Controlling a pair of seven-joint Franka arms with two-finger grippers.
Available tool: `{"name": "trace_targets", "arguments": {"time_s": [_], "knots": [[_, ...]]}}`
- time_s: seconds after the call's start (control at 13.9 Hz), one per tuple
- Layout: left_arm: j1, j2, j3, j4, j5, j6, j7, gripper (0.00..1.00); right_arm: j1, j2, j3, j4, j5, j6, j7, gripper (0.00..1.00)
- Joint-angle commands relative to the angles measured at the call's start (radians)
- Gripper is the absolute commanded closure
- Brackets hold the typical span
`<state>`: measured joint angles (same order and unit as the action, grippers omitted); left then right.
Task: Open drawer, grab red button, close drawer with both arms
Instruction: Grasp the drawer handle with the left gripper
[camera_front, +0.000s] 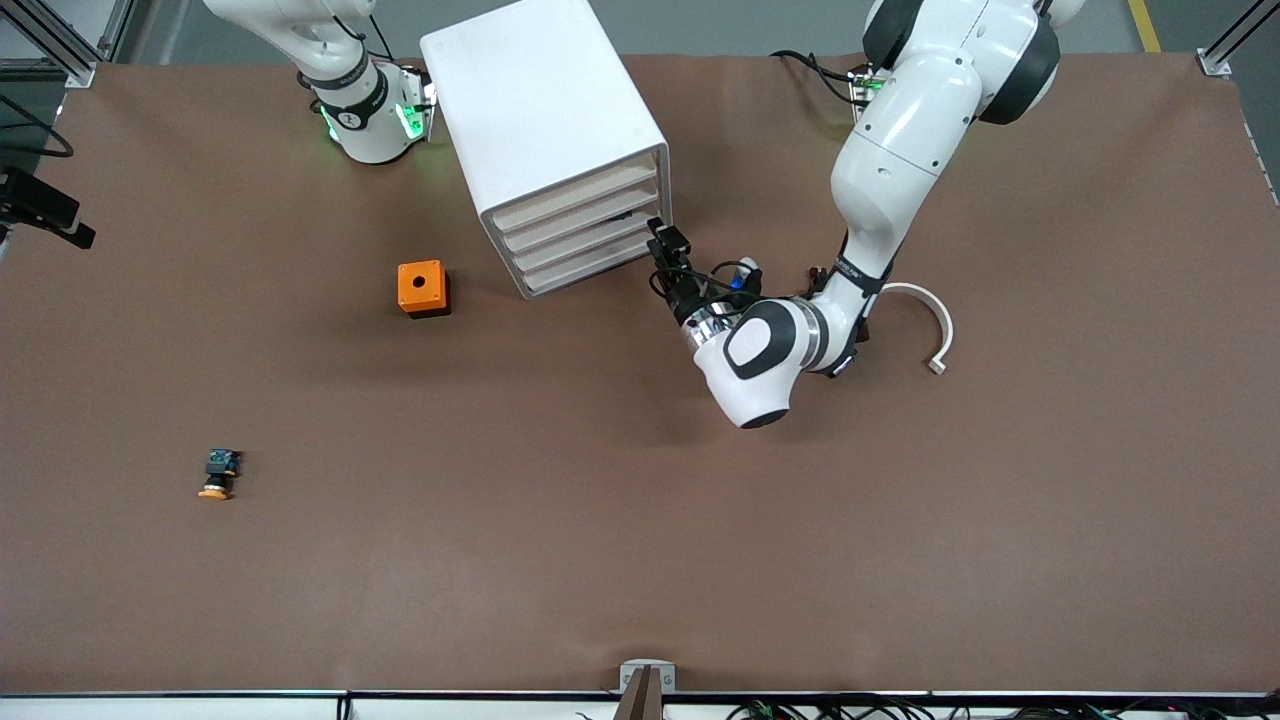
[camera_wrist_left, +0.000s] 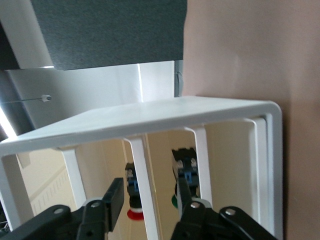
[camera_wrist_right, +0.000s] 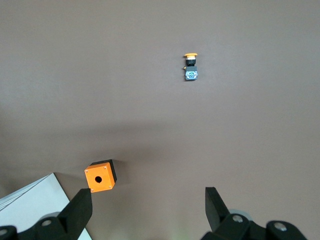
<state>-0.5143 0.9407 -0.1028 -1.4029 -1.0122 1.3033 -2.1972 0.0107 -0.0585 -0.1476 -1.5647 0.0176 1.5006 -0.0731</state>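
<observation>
The white cabinet (camera_front: 540, 110) stands near the robots' bases, with its stacked drawers (camera_front: 580, 243) pushed in. My left gripper (camera_front: 662, 240) is at the cabinet's front, at the corner toward the left arm's end. In the left wrist view its open fingers (camera_wrist_left: 116, 199) straddle one drawer's white front edge (camera_wrist_left: 142, 180), with gaps on both sides. Past that edge shows the red-capped button (camera_wrist_left: 134, 212), lying inside a drawer. My right gripper (camera_wrist_right: 147, 210) waits open over bare table near its base, holding nothing.
An orange box (camera_front: 423, 288) with a round hole sits beside the cabinet toward the right arm's end. An orange-yellow capped button (camera_front: 218, 474) lies nearer the front camera. A green-capped button (camera_wrist_left: 175, 201) is inside the cabinet. A curved white piece (camera_front: 935, 325) lies by the left arm.
</observation>
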Motion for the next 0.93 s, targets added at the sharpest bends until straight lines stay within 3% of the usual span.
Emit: {"name": "trace_targets", "arguments": {"time_s": [0.0,0.86], "knots": [[-0.001,-0.016,-0.012,-0.040,-0.026,-0.021,-0.035,0.50,-0.005,-0.017,0.008,-0.014,-0.008,0.019,-0.030,0.00],[-0.067,-0.010,-0.028,-0.037,-0.080,-0.018,-0.053,0.53,-0.009,-0.018,0.006,-0.014,-0.024,0.010,-0.036,0.00]]}}
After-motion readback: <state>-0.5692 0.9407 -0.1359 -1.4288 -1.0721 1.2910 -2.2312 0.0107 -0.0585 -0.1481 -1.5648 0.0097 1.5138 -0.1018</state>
